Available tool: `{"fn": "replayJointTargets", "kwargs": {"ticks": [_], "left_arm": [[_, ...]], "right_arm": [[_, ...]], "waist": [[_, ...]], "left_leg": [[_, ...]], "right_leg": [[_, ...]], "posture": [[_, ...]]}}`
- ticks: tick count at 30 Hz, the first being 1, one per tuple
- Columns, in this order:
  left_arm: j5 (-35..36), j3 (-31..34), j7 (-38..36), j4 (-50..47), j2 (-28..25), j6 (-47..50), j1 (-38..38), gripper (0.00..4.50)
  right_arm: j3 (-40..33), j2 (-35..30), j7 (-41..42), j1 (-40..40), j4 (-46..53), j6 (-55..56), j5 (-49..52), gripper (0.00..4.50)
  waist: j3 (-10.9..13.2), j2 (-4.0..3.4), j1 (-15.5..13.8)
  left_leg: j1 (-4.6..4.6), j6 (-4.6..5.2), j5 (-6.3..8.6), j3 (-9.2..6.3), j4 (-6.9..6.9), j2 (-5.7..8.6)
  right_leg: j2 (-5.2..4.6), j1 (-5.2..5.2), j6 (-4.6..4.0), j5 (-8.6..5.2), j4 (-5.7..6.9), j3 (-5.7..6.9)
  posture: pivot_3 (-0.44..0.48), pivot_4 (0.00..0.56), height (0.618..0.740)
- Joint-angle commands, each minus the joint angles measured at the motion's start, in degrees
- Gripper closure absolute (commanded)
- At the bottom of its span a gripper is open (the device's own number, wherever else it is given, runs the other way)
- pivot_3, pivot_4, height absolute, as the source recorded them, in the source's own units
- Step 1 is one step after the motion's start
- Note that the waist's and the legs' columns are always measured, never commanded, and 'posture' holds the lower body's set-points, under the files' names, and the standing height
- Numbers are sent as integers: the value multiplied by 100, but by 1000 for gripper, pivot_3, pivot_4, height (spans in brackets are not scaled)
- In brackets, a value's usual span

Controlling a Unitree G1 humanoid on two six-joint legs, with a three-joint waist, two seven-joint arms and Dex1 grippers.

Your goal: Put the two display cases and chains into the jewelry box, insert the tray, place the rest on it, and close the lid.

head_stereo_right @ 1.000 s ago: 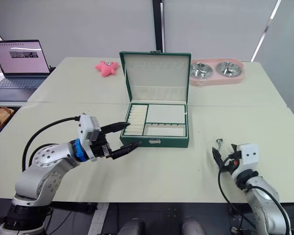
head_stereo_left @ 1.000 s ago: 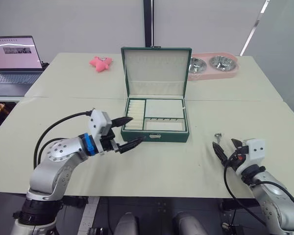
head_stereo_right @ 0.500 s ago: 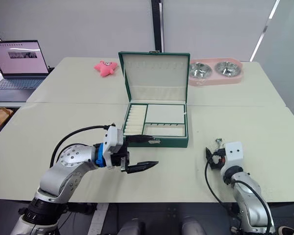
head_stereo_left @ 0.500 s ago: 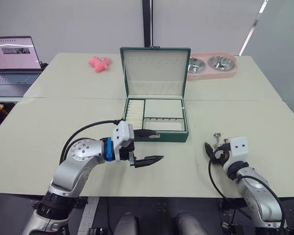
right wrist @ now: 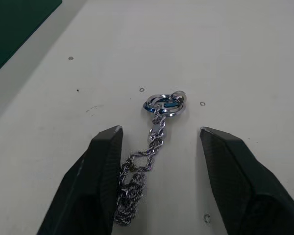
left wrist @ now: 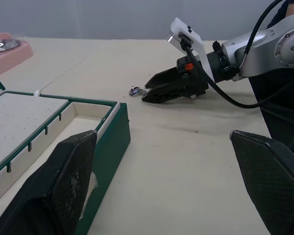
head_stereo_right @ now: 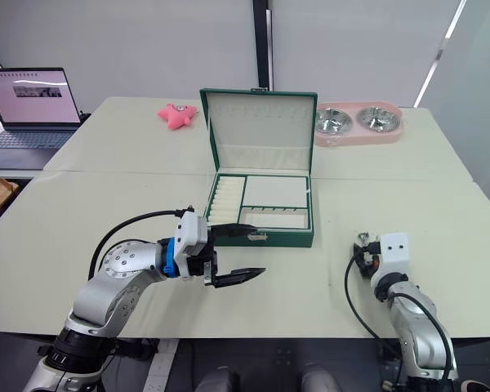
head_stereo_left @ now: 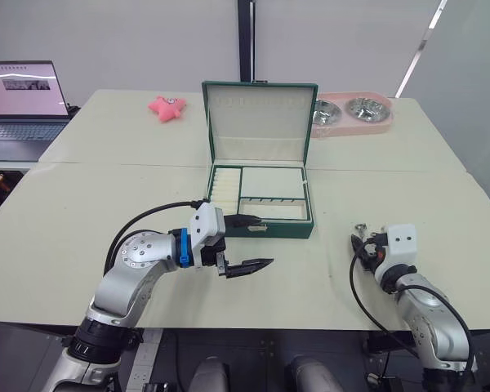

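- At table centre: dark green rectangular jewelry box point(head_stereo_left: 260, 202), lid point(head_stereo_left: 259, 121) propped upright, so I can load from above.
- Left gripper point(head_stereo_left: 247, 242) hangs spread wide, empty, before the box front.
- Right gripper point(right wrist: 159, 161), fingers parted, straddles a short silver chain point(right wrist: 147, 155) on the tabletop, ready to pinch.

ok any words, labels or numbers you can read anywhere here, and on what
None can be read.
Laptop screen: a dark band and faint lines, too small to read.
Jewelry box, pink double bowl, pink toy, chain, left gripper, right gripper: no markings visible.
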State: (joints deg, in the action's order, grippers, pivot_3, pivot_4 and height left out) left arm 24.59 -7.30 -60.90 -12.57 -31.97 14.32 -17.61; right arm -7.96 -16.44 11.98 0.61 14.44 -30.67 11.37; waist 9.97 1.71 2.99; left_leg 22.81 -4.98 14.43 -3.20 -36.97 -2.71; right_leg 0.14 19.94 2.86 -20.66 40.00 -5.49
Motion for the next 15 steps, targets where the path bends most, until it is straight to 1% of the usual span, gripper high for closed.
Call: {"fn": "replayJointTargets", "kwargs": {"ticks": [1,5,9,11,15], "left_arm": [[-19,31,-25,-48,27,-138,-39,0],[-60,11,-12,-34,63,-156,-59,0],[-99,-7,-10,-3,95,-178,-91,0],[-116,-20,4,-2,117,-186,-101,0],[-128,-28,18,4,139,-193,-104,0]], "right_arm": [[245,8,66,-286,-310,-269,-91,2763],[296,-18,93,-328,-373,-249,-197,3632],[342,-72,109,-352,-447,-171,-319,4266],[331,-60,117,-365,-464,-146,-323,4456],[312,-36,117,-374,-487,-18,-319,4462]], "waist": [[-8,3,0],[-30,14,-1],[-38,20,-4],[-39,21,-6],[-40,22,-11]], "left_leg": [[0,0,0,-1,0,0],[-1,0,0,-2,1,0],[-6,0,0,-5,1,0],[-9,0,0,-6,1,0],[-12,1,1,-9,1,0]], "right_leg": [[0,0,0,0,0,0],[1,-3,0,0,-2,1],[1,-12,0,0,-5,3],[1,-17,0,0,-6,4],[1,-24,0,0,-11,7]], "posture": [[0,150,740],[0,150,740],[0,150,740],[0,150,740],[0,150,740]]}}
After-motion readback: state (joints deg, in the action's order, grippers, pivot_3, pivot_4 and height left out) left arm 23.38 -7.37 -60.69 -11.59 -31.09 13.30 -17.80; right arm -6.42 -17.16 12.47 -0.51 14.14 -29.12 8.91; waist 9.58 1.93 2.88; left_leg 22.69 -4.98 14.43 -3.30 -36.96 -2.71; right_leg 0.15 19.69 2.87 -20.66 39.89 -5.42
